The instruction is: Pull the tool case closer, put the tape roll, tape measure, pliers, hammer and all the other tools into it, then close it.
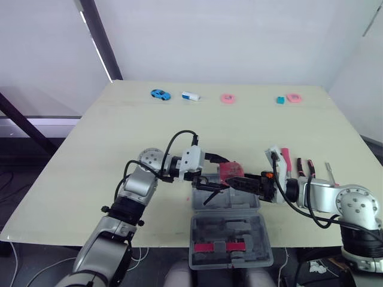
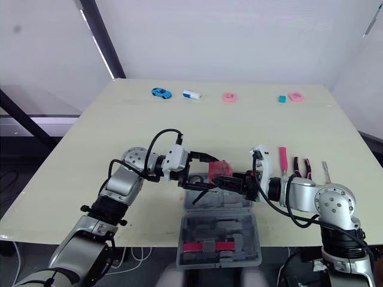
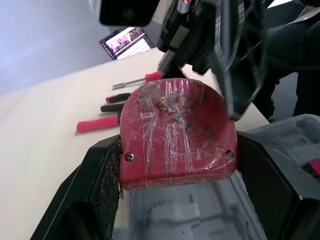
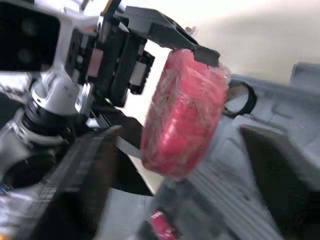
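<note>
Tape measure [image 3: 175,130], red, sits clamped between the left gripper's [image 1: 219,175] 2 fingers just above the open tool case [image 1: 206,228] at the table's [image 1: 119,149] near edge, probably held up for handing over to the right gripper. Right gripper [image 1: 238,182] points at it with fingers spread wide, seemingly to take it over. Pink-handled tools [image 1: 299,166] lie beside the case.
</note>
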### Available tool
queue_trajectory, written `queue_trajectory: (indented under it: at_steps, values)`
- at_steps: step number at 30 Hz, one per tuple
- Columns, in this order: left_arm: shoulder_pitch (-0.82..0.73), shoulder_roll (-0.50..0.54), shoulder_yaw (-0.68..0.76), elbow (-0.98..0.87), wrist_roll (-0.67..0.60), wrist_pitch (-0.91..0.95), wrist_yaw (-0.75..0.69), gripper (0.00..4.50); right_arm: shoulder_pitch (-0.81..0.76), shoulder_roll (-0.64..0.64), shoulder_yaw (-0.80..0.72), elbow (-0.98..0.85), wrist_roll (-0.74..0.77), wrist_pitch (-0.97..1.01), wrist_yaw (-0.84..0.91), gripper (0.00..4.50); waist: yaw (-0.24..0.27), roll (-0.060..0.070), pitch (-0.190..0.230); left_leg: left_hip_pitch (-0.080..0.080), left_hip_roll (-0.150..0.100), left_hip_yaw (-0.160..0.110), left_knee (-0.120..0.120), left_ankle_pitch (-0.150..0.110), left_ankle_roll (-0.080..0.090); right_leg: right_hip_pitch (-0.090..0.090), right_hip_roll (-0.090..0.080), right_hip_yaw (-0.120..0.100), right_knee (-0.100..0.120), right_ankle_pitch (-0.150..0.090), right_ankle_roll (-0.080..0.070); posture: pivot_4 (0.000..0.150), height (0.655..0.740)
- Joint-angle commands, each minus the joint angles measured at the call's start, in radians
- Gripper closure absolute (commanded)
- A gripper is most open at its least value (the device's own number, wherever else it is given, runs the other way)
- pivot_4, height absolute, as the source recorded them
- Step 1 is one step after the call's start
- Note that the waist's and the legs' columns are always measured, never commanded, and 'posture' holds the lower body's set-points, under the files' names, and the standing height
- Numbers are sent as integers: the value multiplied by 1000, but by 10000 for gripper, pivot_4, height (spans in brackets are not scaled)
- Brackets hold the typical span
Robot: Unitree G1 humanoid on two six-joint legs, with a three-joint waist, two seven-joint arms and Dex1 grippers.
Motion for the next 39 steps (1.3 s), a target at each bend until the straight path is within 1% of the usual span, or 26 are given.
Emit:
queue_trajectory:
  at_steps: [1,2,3,4,5,7,8,10,11,12,15,18,22,25,28,32,35,37,39]
  values:
    - [-20,-13,-6,11,1,-39,-14,15453,-7,-17,-27,-4,150,-23,-108,23323,-1,0,0,0,0,0,0,0,0,0,0,0,0,0,0,1500,7395]
    - [-21,-17,-5,18,4,-44,-16,15453,-3,-25,-22,-2,178,-31,-133,28263,-3,0,0,0,0,-1,0,0,0,0,0,0,0,0,0,1500,7395]
    - [-22,-18,-5,22,5,-47,-19,15455,0,-30,-16,-1,204,-41,-156,34760,-3,0,0,0,1,-1,0,0,0,0,1,0,0,0,0,1500,7395]
    - [-22,-19,-5,24,4,-49,-24,15455,5,-35,-10,0,231,-51,-176,34760,-3,0,0,0,1,-1,0,0,0,0,1,0,0,0,0,1500,7395]
    - [-22,-18,-6,29,5,-53,-28,15456,12,-40,-3,-1,253,-60,-193,36996,-4,0,0,0,1,-1,0,0,0,0,1,0,0,0,0,1500,7395]
    - [-22,-17,-6,37,6,-59,-34,15456,28,-56,15,-7,301,-86,-225,38444,-6,0,0,0,1,-1,0,0,0,0,1,0,0,0,0,1500,7395]
    - [-22,-16,-6,39,6,-60,-35,15456,33,-65,24,-9,320,-100,-238,38710,-9,0,0,0,1,-1,0,0,0,0,1,0,0,0,0,1500,7395]
    - [-17,-10,-4,33,-4,-45,-49,5248,51,-92,29,-3,348,-124,-250,38872,-13,0,0,0,1,-1,0,0,0,0,1,1,0,0,0,1500,7395]
    - [-10,-3,2,19,-19,-26,-59,1539,65,-116,20,1,361,-129,-244,39189,-15,0,0,0,1,-1,0,0,0,0,1,1,0,0,1,1500,7395]
    - [-3,3,7,5,-29,-11,-66,0,78,-137,17,-1,373,-137,-241,39963,-17,0,0,0,1,-1,0,0,0,0,1,1,0,0,1,1500,7395]
    - [22,39,28,-55,-86,64,-111,0,129,-222,-17,16,377,-142,-191,39967,-21,0,0,0,1,-1,0,0,0,0,1,1,0,0,1,1500,7395]
    - [55,108,51,-143,-161,188,-159,0,198,-298,-68,74,350,-144,-135,39967,-21,0,0,0,1,-1,0,0,0,0,1,1,0,0,1,1500,7395]
    - [107,188,77,-265,-238,312,-180,0,260,-350,-89,147,280,-138,-51,39967,-22,0,0,0,2,0,0,0,0,0,1,1,0,0,0,1500,7395]
    - [157,239,102,-367,-293,389,-172,0,294,-348,-63,232,163,-139,22,39967,-21,0,0,1,2,-1,0,0,0,0,2,3,0,0,0,1500,7395]
    - [201,271,126,-444,-323,431,-147,0,307,-317,-28,288,65,-148,81,39967,-20,0,0,1,2,0,0,0,0,0,2,3,0,0,0,1500,7395]
    - [253,300,154,-517,-344,469,-113,0,297,-261,-10,326,-35,-157,123,39967,-20,0,0,1,2,0,0,0,0,0,4,5,0,0,0,1500,7395]
    - [286,317,173,-558,-355,487,-96,0,301,-245,-22,331,-59,-132,132,39967,-23,0,0,2,2,0,0,0,0,0,5,6,0,-1,0,1500,7395]
    - [304,327,183,-575,-361,495,-87,0,312,-257,-33,315,-83,-118,150,29459,-21,0,0,2,3,0,0,0,0,0,5,5,0,-1,-1,1500,7395]
    - [316,334,190,-583,-361,496,-83,0,323,-269,-47,299,-102,-108,168,22585,-19,0,0,2,3,0,0,0,0,0,5,5,0,-1,-1,1500,7395]
